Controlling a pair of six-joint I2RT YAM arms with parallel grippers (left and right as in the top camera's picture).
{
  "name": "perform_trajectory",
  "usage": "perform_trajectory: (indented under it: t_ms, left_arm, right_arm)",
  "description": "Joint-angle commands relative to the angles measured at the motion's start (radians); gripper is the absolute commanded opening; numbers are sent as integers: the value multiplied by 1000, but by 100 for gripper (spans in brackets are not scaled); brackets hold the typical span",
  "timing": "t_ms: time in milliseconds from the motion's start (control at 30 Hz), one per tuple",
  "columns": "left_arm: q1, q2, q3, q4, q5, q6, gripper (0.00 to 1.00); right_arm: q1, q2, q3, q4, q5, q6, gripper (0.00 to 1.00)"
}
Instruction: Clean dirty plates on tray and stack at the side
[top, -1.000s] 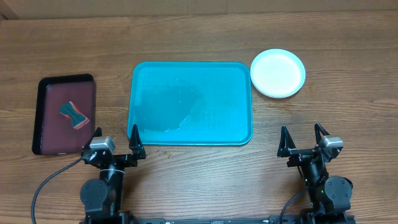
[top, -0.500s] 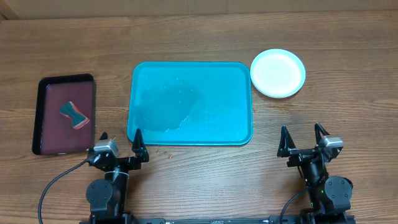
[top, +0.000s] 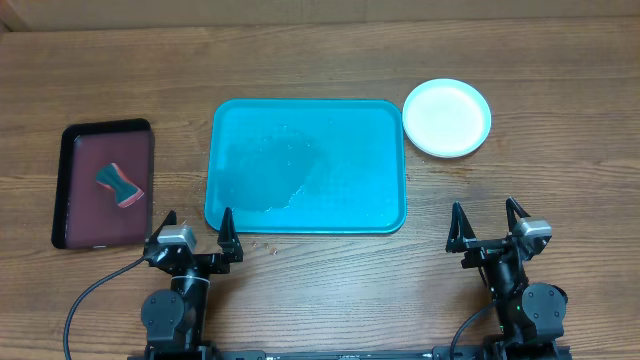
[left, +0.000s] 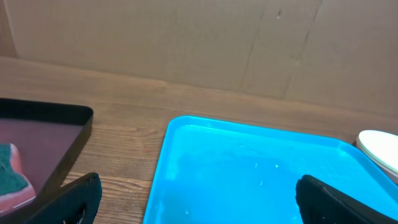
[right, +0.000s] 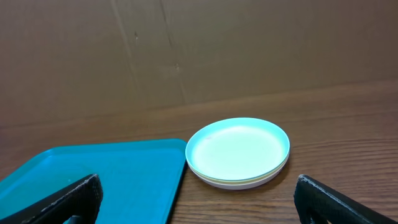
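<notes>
1. The stacked plates (top: 447, 117) are lying on the table (top: 560, 60) right of the turquoise tray (top: 306, 165), beyond the right gripper (top: 484, 216).
2. Both grippers are gaping empty, the left gripper (top: 198, 224) hovering by the tray's near-left corner.

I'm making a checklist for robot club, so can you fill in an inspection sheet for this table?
Surface: brown wooden table, a few tiny specks on it.
Job's things: large turquoise plastic tray, no plates on it, wet-looking patch; round pale plastic plates stacked beside its far right corner, top one looks clean.
Clutter: small dark maroon black-rimmed tray at left, holding a teal-and-red sponge.
Tools: left tool and right tool both open, empty, near the table's front edge.
Cables: black cable loops from each arm's base.
Surroundings: brown cardboard wall behind the table.
</notes>
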Motion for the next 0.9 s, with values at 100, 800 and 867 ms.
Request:
perform_trajectory:
  t_ms: [100, 800, 867]
  left_arm:
    - [-8, -13, -4, -4, -11, 52, 100]
    - [-22, -13, -4, -7, -34, 156, 100]
    - [-22, -13, -4, -7, -42, 156, 100]
  right_arm:
    - [-3, -12, -10, 7, 13, -7, 100]
    - [-3, -12, -10, 7, 13, -7, 100]
    - [-3, -12, -10, 7, 13, -7, 100]
